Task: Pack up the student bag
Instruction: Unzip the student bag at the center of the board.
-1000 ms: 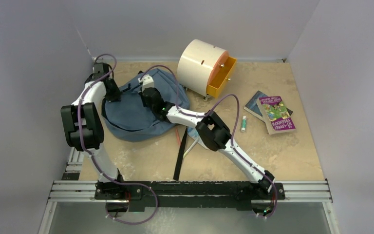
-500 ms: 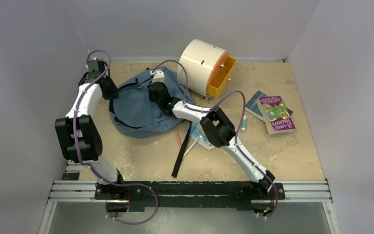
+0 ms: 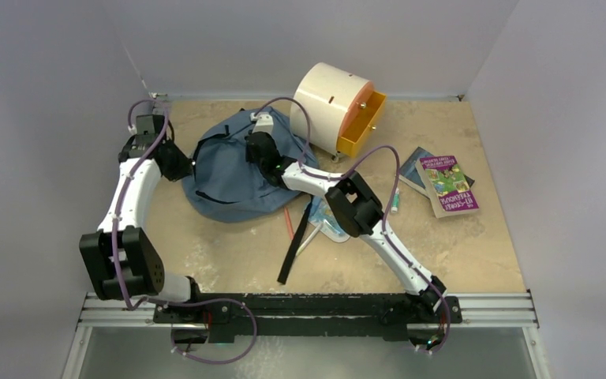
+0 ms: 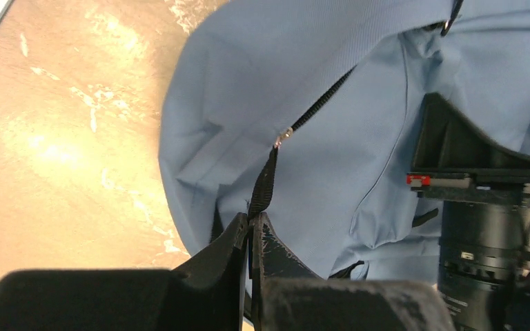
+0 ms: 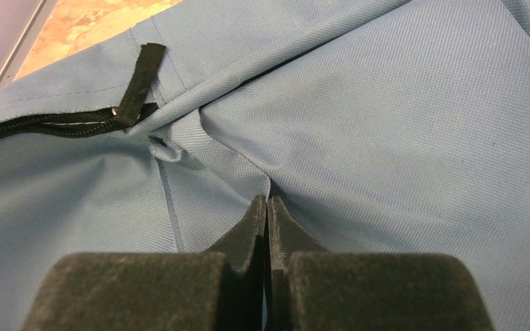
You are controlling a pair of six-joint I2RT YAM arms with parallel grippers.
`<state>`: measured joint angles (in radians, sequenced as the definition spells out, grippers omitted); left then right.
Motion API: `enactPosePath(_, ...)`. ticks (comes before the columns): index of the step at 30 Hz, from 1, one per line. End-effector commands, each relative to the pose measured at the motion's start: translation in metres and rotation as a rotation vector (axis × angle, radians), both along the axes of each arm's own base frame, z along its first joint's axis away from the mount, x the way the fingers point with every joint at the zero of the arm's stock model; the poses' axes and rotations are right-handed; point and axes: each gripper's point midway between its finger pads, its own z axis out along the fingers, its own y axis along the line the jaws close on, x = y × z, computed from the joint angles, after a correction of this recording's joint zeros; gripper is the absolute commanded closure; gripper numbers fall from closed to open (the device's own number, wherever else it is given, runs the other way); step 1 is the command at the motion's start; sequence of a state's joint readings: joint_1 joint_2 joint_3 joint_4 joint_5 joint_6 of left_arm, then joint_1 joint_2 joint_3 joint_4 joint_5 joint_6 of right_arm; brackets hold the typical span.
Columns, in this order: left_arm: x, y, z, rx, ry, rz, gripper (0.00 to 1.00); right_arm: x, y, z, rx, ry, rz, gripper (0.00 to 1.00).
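The student bag (image 3: 233,178), a soft slate-blue backpack, lies at the back left of the table. My left gripper (image 3: 181,163) is at its left edge. In the left wrist view that gripper (image 4: 250,224) is shut on a black zipper pull tab (image 4: 263,186) at the end of a black zipper line (image 4: 321,103). My right gripper (image 3: 259,150) is over the bag's upper middle. Its wrist view shows it (image 5: 268,205) shut on a pinched fold of the bag's blue fabric (image 5: 386,103), with a second black pull tab (image 5: 138,83) to the upper left.
A cream cylindrical cabinet (image 3: 327,99) with an open orange drawer (image 3: 360,125) stands behind the bag. Two books (image 3: 446,185) and a small tube (image 3: 395,200) lie to the right. A black strap (image 3: 293,253), a red pen (image 3: 288,223) and a flat colourful item (image 3: 327,225) lie near the right arm.
The bag has been dragged toward the back right with both grippers on it. The left gripper has risen with the tab, and the left elbow has dropped toward the near edge.
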<state>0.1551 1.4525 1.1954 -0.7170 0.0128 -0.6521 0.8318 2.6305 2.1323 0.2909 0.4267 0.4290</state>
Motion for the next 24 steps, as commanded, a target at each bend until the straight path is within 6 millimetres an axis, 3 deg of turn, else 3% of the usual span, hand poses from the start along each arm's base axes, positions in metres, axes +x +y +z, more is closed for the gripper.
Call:
enactPosePath(1, -0.013, 0.010, 0.016, 0.039, -0.024, 0.068, 1.00, 0.044, -0.059, 0.050, 0.025, -0.076, -0.193, 1.00)
enactPosePath(9, -0.035, 0.001, 0.008, 0.018, -0.009, 0.027, 1.00, 0.040, -0.057, 0.053, 0.038, -0.076, -0.150, 1.00)
enactPosePath(13, -0.037, -0.019, -0.006, -0.059, -0.026, -0.059, 1.00, 0.027, -0.044, 0.072, 0.069, -0.115, -0.022, 1.00)
enactPosePath(20, -0.026, -0.037, -0.004, -0.122, -0.087, -0.172, 1.00, -0.017, -0.037, 0.126, 0.173, -0.175, 0.171, 0.73)
enactPosePath(24, -0.021, -0.037, 0.006, -0.107, -0.124, -0.204, 1.00, -0.049, -0.026, 0.147, 0.222, -0.169, 0.337, 0.66)
